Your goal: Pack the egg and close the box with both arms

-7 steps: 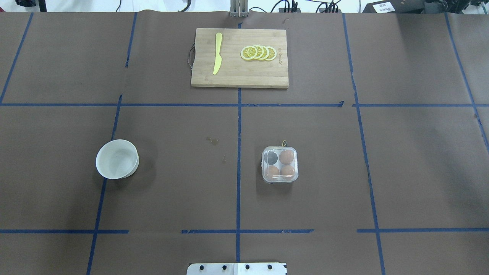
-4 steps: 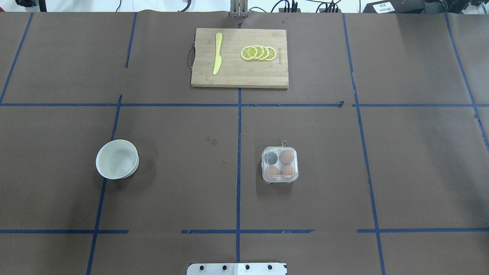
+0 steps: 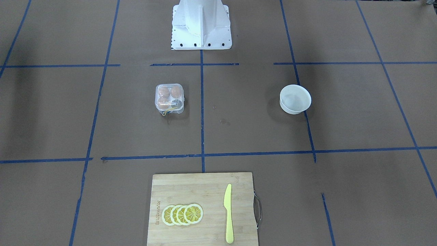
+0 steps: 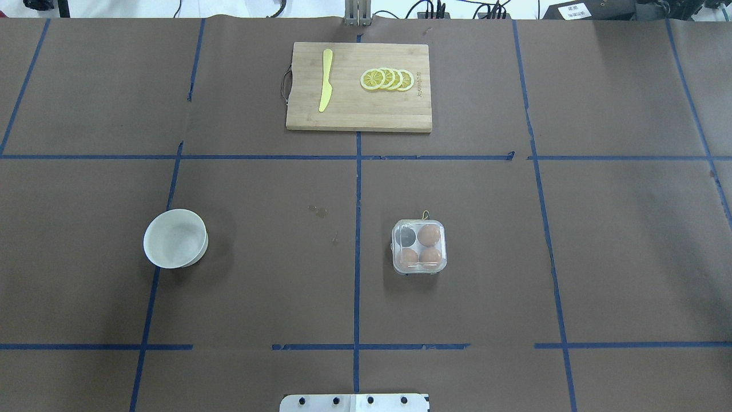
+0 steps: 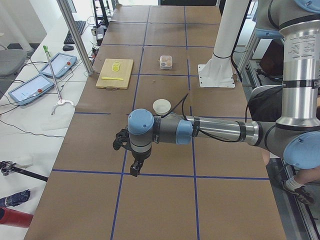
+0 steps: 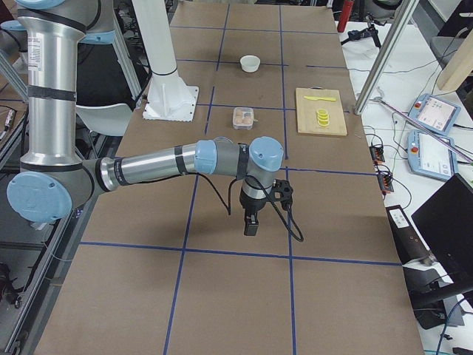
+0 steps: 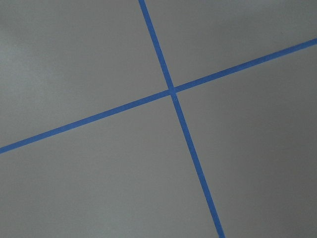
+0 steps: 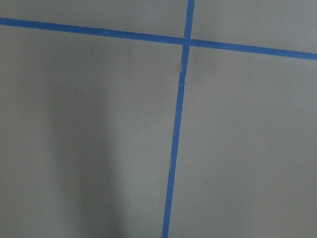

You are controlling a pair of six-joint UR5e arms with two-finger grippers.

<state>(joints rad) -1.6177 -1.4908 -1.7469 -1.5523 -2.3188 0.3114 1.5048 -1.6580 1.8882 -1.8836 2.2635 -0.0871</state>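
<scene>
Egg [image 4: 429,234] sits in the box [image 4: 406,235] beside two other eggs [image 4: 430,257], lid seemingly down, so packing looks finished. Box lies well apart from left gripper [image 5: 134,165] and right gripper [image 6: 252,222]; whether either is spread, I cannot tell.

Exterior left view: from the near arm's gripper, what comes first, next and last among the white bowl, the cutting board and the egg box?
1. White bowl, just beyond the left gripper, mid-table.
2. Cutting board, farther along, on the side away from the robot.
3. Egg box, farthest, towards the robot's side.
</scene>
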